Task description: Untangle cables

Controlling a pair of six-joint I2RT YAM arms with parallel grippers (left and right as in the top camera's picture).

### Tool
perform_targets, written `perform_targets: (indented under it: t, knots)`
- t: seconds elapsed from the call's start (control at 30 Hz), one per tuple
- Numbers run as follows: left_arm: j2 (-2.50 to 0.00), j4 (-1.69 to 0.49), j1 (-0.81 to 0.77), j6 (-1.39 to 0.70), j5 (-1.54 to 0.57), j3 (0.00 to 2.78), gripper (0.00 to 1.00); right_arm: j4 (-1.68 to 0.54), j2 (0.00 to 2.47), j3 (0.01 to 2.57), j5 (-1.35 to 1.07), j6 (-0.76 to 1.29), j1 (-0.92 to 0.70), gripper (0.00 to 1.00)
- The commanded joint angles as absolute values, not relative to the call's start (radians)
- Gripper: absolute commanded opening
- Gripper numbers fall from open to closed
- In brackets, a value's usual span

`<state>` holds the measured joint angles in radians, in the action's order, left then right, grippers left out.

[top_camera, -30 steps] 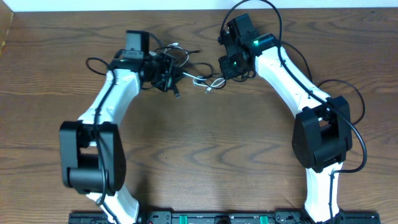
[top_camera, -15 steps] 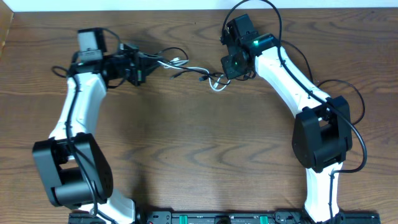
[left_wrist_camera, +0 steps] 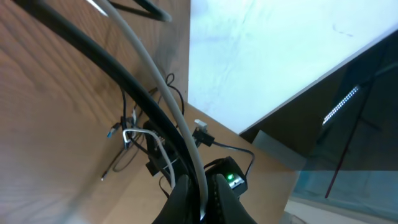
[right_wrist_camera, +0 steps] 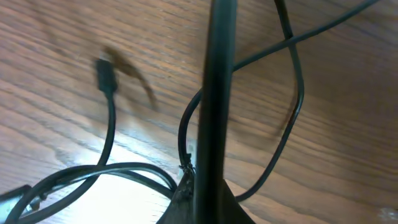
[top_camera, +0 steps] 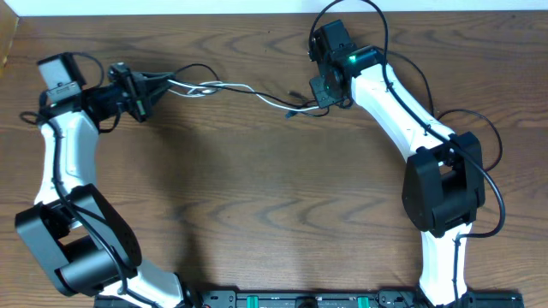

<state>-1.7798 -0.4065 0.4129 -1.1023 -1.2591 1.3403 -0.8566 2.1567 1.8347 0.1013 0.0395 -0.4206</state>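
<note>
A white cable (top_camera: 261, 97) and a black cable (top_camera: 224, 85) run in a stretched line across the back of the wooden table, between my two grippers. My left gripper (top_camera: 141, 92) at the far left is shut on both. In the left wrist view the white cable (left_wrist_camera: 149, 68) and the black cable (left_wrist_camera: 106, 59) run out from between the left gripper's (left_wrist_camera: 200, 202) pinched fingers. My right gripper (top_camera: 324, 96) is shut on the other end. In the right wrist view a black cable (right_wrist_camera: 217, 74) rises from the right gripper (right_wrist_camera: 208, 205). Loose loops and a plug end (right_wrist_camera: 104, 71) lie on the wood.
Thick black arm wires (top_camera: 488, 145) loop beside the right arm. The table's back edge (top_camera: 214, 13) meets a white wall just behind the cables. The left arm reaches close to the table's left edge (top_camera: 7, 51).
The left arm has swung far to the left with the cables in its gripper, drawing the clump out into a long stretched line. The right gripper has stayed almost in place.
</note>
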Motion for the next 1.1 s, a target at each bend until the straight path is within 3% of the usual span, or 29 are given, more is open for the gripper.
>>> perform_targets:
  t: [0.0, 0.27, 1.07]
  knots:
    - [-1.748, -0.402, 0.424, -1.051, -1.301, 1.341, 0.07, -0.866, 2.13, 1.836, 0.166, 0.02, -0.401, 0.01]
    - [-1.748, -0.402, 0.463, -1.05, -1.301, 1.341, 0.07, -0.874, 2.13, 1.811, 0.272, 0.021, -0.332, 0.01]
    - [-1.748, -0.402, 0.493, -1.005, -1.297, 1.341, 0.07, -0.74, 2.13, 1.632, 0.272, 0.022, -0.047, 0.01]
